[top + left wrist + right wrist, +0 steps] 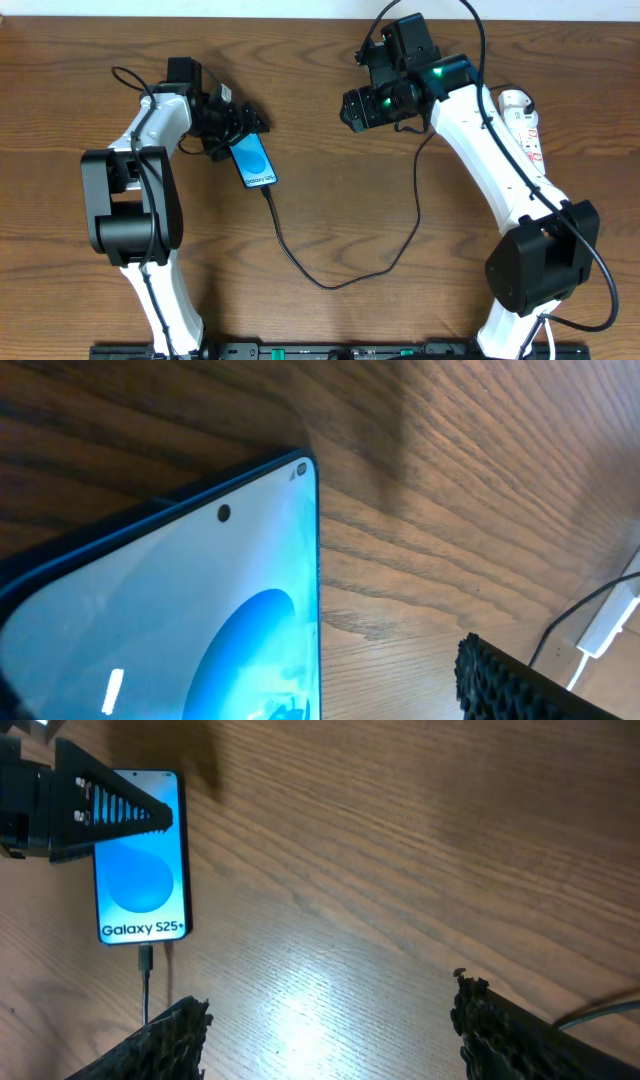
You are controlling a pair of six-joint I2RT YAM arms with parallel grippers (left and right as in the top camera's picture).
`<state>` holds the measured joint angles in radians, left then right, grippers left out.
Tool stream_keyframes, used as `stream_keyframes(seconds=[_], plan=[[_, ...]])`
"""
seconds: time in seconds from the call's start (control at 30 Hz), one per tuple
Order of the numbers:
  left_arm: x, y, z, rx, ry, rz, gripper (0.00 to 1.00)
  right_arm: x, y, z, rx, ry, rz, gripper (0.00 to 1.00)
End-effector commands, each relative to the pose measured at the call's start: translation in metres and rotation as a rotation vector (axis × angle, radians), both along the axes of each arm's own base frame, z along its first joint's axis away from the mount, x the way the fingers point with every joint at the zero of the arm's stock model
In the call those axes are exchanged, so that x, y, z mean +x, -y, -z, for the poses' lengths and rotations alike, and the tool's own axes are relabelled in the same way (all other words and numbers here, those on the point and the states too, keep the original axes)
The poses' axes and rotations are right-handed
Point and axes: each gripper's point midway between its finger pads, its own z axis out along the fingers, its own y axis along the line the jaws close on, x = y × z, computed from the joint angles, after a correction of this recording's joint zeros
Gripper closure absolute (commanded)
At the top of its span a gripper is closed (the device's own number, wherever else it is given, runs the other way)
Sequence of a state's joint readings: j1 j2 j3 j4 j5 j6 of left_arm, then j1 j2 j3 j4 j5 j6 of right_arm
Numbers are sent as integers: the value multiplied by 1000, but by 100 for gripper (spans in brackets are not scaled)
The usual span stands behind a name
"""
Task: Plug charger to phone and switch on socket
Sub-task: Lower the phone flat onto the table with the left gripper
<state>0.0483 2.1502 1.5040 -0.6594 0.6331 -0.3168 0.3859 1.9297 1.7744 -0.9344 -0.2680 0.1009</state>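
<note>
The phone (256, 163) lies on the wooden table with its blue screen up; it also shows in the left wrist view (180, 620) and in the right wrist view (140, 870). The charger (330, 284) is a thin black cable looping over the table, and its plug (146, 960) sits at the phone's bottom edge. My left gripper (235, 122) is open over the phone's top end. One of its finger pads (500, 680) stands apart from the phone's side. My right gripper (358, 108) is open and empty above bare wood (325, 1020). The socket (527, 125) lies at the far right, partly under the right arm.
The left gripper's black fingers (100, 805) cover the top of the phone in the right wrist view. A dark cable and a white piece (608, 628) show at the right edge of the left wrist view. The arm bases stand at the table's front edge.
</note>
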Motion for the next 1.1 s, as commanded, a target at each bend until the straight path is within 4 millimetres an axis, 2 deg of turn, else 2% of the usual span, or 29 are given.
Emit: stream_keyframes(seconds=[0.0,0.27,0.5,0.63,0.87,0.97,1.0,1.07], plan=[[-19,-25,40,152,-102,-18,13,1,-4,-9,1,33,-16,23],[-26,-28,37,172,-131,-22,12,2,-4,-10,2,36,-17,21],[-20,-33,18,201,-83,-29,12,2,-4,-10,2,35,-17,21],[-15,-36,-6,214,-23,-36,12,2,-4,-10,1,35,-16,21],[-10,-42,-59,223,103,-42,16,2,-4,-10,1,35,-16,20],[-11,-52,-92,224,169,-74,16,2,-4,-10,1,35,-16,18],[-11,-56,-108,203,203,-89,16,2,-4,-10,1,35,-16,17],[-13,-58,-128,152,247,-101,16,2,-4,-10,1,35,-16,13]])
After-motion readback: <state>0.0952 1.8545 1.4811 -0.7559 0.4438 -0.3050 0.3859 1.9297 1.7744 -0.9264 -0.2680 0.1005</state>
